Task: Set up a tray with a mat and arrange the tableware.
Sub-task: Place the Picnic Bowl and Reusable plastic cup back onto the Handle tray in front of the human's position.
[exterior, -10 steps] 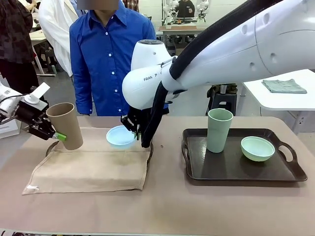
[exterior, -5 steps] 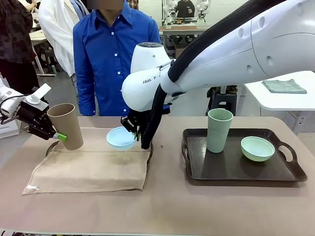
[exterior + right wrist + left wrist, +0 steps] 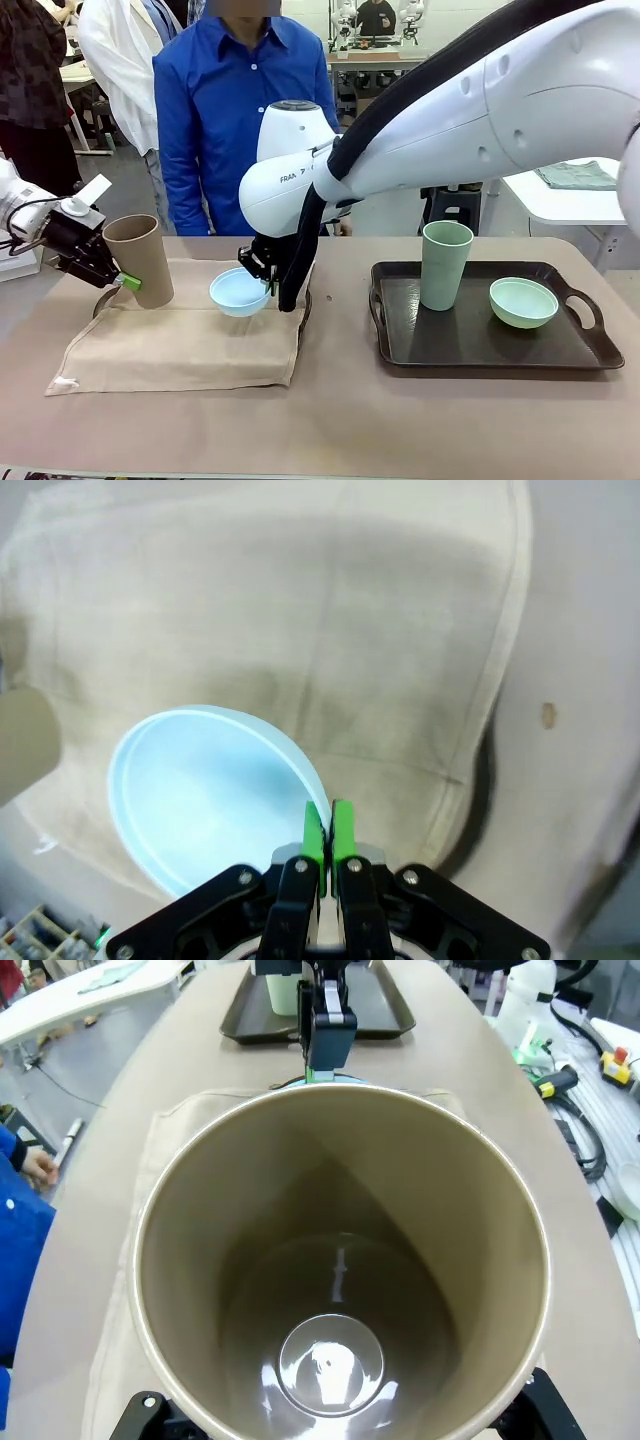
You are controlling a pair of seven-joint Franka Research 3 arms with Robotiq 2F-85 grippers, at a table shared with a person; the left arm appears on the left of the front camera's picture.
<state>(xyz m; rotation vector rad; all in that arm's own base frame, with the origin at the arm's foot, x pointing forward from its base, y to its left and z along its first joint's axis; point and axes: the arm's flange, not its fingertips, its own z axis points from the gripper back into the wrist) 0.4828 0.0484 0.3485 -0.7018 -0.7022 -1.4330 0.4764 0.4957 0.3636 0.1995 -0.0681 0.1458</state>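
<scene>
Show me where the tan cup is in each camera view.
Front view: tan cup at the left, over a far corner of the beige mat.
Left wrist view: cup at centre, seen straight into its mouth.
Right wrist view: blurred tan shape at the left edge.
Shared landmark: the mat.

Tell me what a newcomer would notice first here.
The white right arm reaches across the middle, its right gripper pinching the rim of the light blue bowl over the beige mat. At the left, the left gripper holds the tan cup tilted. A pale green cup and pale green bowl sit on the dark tray at right.
</scene>
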